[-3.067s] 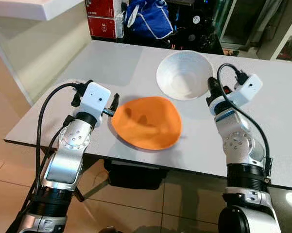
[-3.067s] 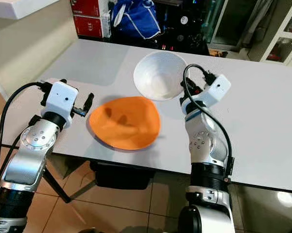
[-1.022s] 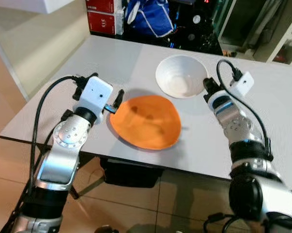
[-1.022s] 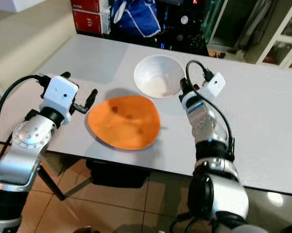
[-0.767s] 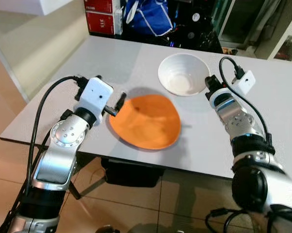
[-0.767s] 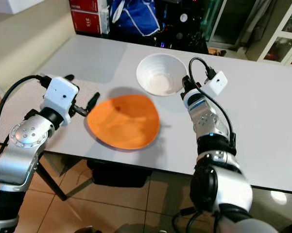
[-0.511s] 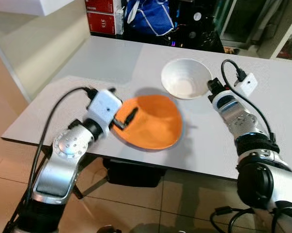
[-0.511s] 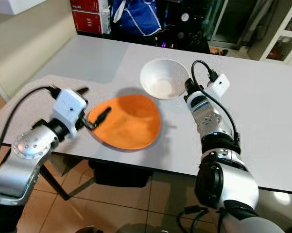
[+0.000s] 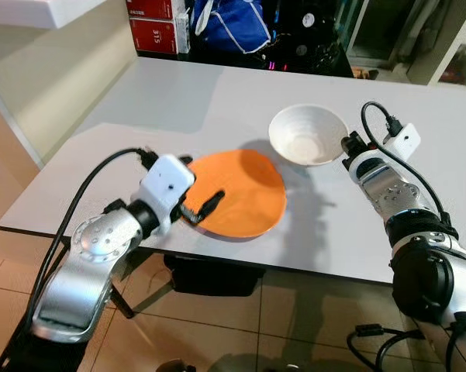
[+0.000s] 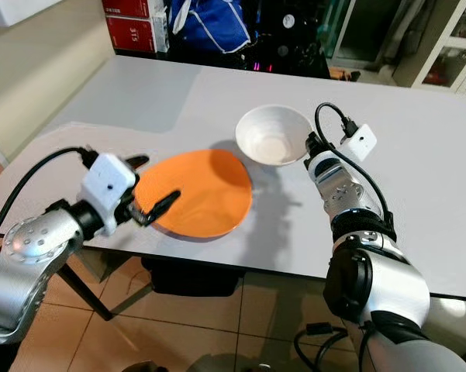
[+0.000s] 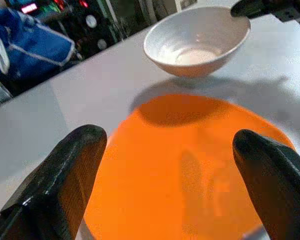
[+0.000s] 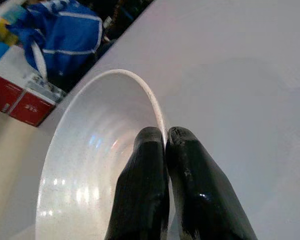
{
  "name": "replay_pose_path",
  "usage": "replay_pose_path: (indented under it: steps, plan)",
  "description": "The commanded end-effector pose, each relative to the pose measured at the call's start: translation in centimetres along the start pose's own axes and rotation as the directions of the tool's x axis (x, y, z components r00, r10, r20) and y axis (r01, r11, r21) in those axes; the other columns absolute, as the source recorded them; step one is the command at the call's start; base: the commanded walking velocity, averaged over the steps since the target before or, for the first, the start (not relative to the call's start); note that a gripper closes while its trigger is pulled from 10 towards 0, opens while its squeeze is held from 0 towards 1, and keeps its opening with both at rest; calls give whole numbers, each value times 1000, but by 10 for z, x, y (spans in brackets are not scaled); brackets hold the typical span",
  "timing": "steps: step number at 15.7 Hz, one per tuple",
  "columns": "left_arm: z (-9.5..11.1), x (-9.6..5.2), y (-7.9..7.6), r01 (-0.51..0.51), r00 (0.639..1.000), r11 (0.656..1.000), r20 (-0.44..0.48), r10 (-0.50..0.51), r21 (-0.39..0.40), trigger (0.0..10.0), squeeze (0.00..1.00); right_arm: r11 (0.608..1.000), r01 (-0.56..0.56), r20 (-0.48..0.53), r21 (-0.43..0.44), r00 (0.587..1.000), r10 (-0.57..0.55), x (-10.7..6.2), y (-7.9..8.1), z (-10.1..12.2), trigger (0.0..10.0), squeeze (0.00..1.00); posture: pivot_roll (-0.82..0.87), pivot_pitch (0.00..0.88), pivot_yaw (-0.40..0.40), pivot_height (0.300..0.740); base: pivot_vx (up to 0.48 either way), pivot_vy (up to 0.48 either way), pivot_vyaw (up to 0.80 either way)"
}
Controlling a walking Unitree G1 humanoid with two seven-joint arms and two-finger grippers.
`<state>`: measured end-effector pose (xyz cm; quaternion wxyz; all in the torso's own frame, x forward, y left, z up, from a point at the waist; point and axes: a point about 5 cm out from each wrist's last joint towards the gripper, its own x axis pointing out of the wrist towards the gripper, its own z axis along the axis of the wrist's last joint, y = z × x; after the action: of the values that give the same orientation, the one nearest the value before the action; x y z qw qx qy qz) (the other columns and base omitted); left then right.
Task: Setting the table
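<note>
An orange plate [image 9: 240,192] lies on the grey table [image 9: 163,93] near its front edge. My left gripper [image 9: 195,184] is open at the plate's near-left rim, its fingers [image 11: 75,170] spread wide over the orange plate [image 11: 189,170]. A white bowl [image 9: 306,133] stands just beyond the plate on the right. My right gripper [image 9: 346,146] is shut on the bowl's right rim; in the right wrist view its two fingertips [image 12: 165,145] pinch the thin edge of the bowl [image 12: 90,185] from inside and outside.
A blue bag [image 9: 233,23] and red boxes [image 9: 155,23] sit past the table's far edge. A beige counter wall [image 9: 54,70] runs along the left. Tiled floor [image 9: 217,325] lies below the table's front edge. Bare tabletop stretches to the right of the bowl.
My left gripper has come in from beside the plate's left edge and now reaches over its rim. The right gripper keeps its hold on the bowl's rim. The head view has shifted.
</note>
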<state>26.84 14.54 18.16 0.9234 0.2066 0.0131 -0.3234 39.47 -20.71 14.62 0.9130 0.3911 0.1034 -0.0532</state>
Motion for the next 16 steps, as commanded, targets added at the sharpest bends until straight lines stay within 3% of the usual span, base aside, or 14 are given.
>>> replay_pose_path:
  steps: [1,4,7,9,12,13,16]
  plan:
    - [5,-3,-4,34,999,999,11,-34,1,10000,0,1000,-13,25,-1,1000,13,2,10,11,10000,0,51,82,-29,740,0,0,0]
    - [4,-7,-6,42,999,999,-8,-42,-8,10000,0,999,-12,-24,-48,1000,11,3,16,8,10000,0,52,87,-28,740,0,0,0]
    - [6,-4,-7,45,999,999,-2,-45,-18,10000,0,1000,-25,-10,4,1000,25,4,22,19,10000,0,39,85,-28,740,0,0,0]
    - [8,-5,-6,40,999,999,4,-40,-19,10000,0,992,-115,-24,52,993,116,5,40,24,10000,0,38,80,-36,740,0,0,0]
    - [5,-14,10,-54,998,998,-16,55,18,10000,0,975,-217,-54,47,974,219,6,64,19,10000,0,44,75,-44,740,0,0,0]
    - [2,-20,22,-125,991,991,-32,126,40,10000,0,965,-256,-63,59,964,259,6,74,14,10000,0,46,64,-48,740,0,0,0]
    - [-1,-33,35,-191,979,979,-58,195,71,10000,0,947,-312,-121,75,940,319,6,94,-8,10000,0,57,55,-61,740,0,0,0]
